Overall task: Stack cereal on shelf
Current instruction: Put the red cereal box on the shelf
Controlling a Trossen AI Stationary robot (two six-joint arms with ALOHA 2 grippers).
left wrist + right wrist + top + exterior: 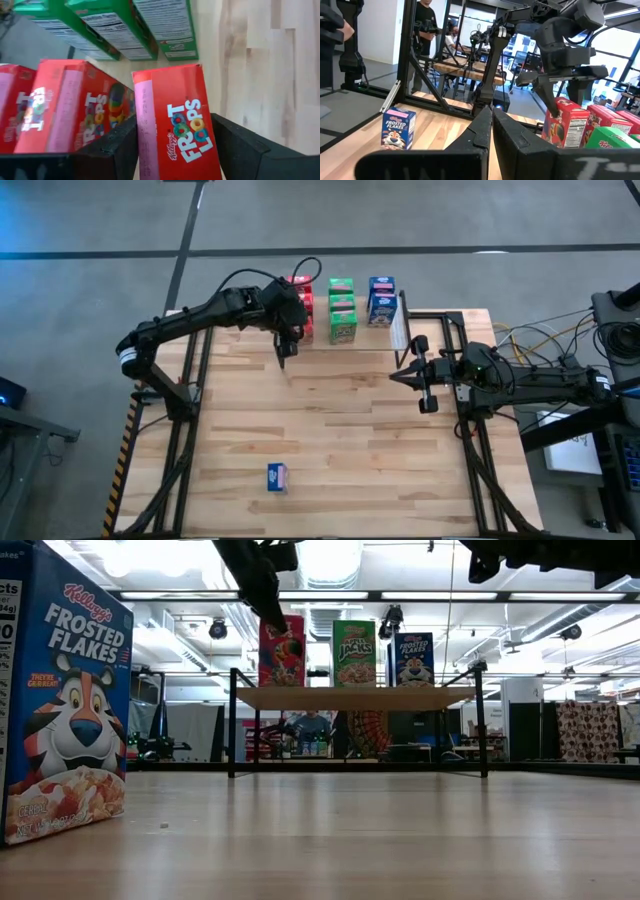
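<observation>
The shelf (pixel 345 330) stands at the far edge of the wooden surface (pixel 340 430), its plank top raised on thin black legs. On it the cereal is grouped by colour: red boxes (pixel 300 305) toward the left arm's side, green boxes (pixel 342 308) in the middle, and blue boxes (pixel 381 300) toward the right arm's side. In the low view a red box (pixel 282 650), a green box (pixel 354 653) and a blue box (pixel 415 658) stand upright side by side on the plank (pixel 355 697).

The left hand (pixel 288 340) is at the red group, at the shelf's front edge. Its wrist view shows its two dark fingers (pixel 112 145) set on either side of a red Froot Loops box (pixel 175 125), letting go of it, with two more red boxes (pixel 60 110) just beside it and the green boxes (pixel 125 25) behind. The right wrist view shows the same hand over a red box (pixel 566 127).

One blue Frosted Flakes box (pixel 277 477) stands alone on the surface, well apart from the shelf and toward the near edge; it looms at the side of the low view (pixel 62 700).

The right hand (pixel 405 372) hovers over the surface near the shelf's right end, its fingers (pixel 485 132) closed together and holding nothing.

A person (pixel 426 25) stands in the room beyond the surface.
</observation>
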